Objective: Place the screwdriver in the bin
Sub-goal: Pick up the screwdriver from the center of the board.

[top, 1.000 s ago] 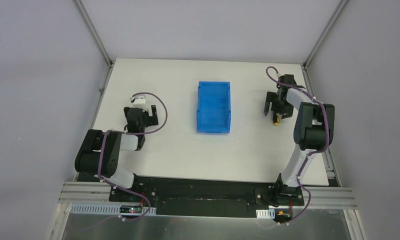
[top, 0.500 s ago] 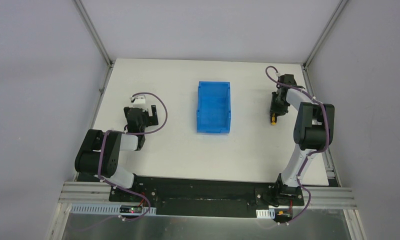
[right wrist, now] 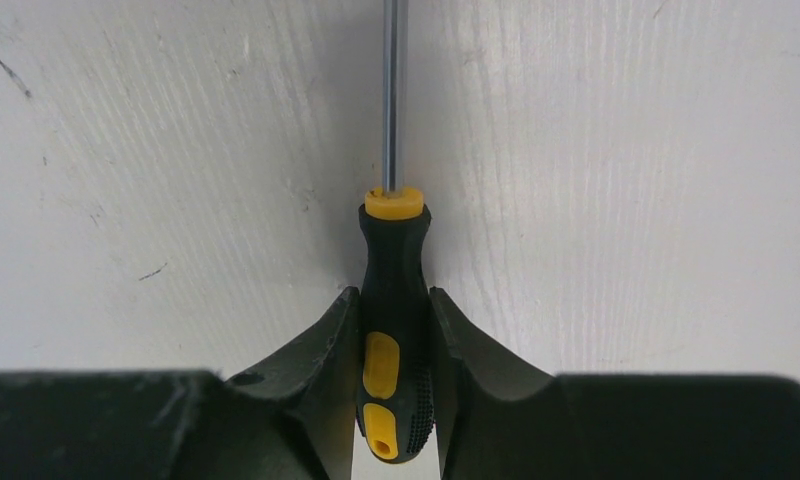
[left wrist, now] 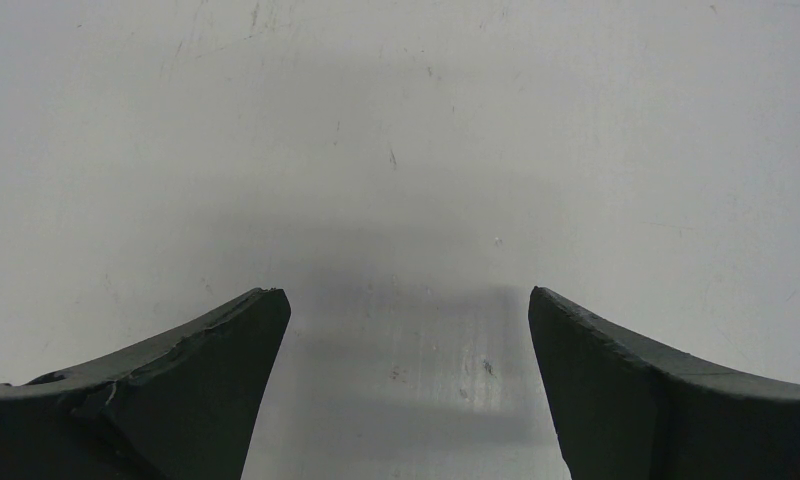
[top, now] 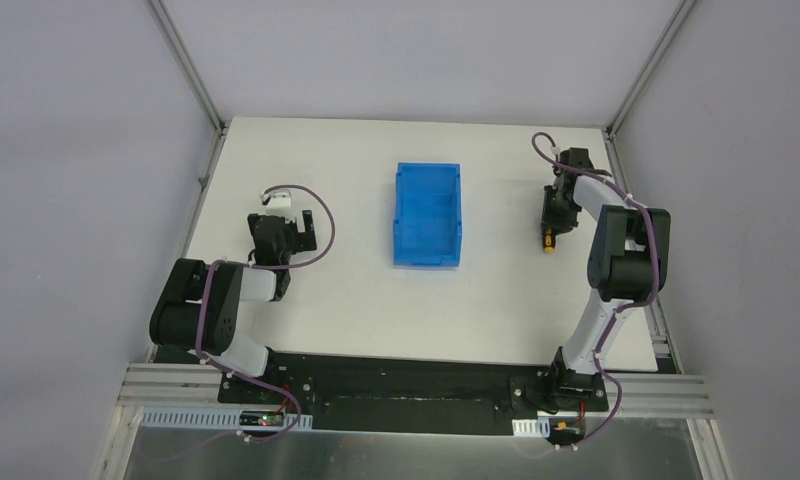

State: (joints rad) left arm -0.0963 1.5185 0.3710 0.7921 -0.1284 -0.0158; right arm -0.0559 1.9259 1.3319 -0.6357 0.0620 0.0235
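The screwdriver has a black and yellow handle and a thin metal shaft pointing away from the camera, low over the white table. My right gripper is shut on its handle, one finger pressed to each side. From above, the right gripper sits at the table's right side with the yellow handle end poking out below it. The blue bin stands in the table's middle, to the left of that gripper. My left gripper is open over bare table at the left.
A small white piece is fixed on the left arm. Grey walls and metal frame posts enclose the white table on three sides. The right arm's elbow stands near the table's right edge.
My right gripper has closed from open onto the screwdriver handle and narrowed to a slim shape. The left arm has not moved.
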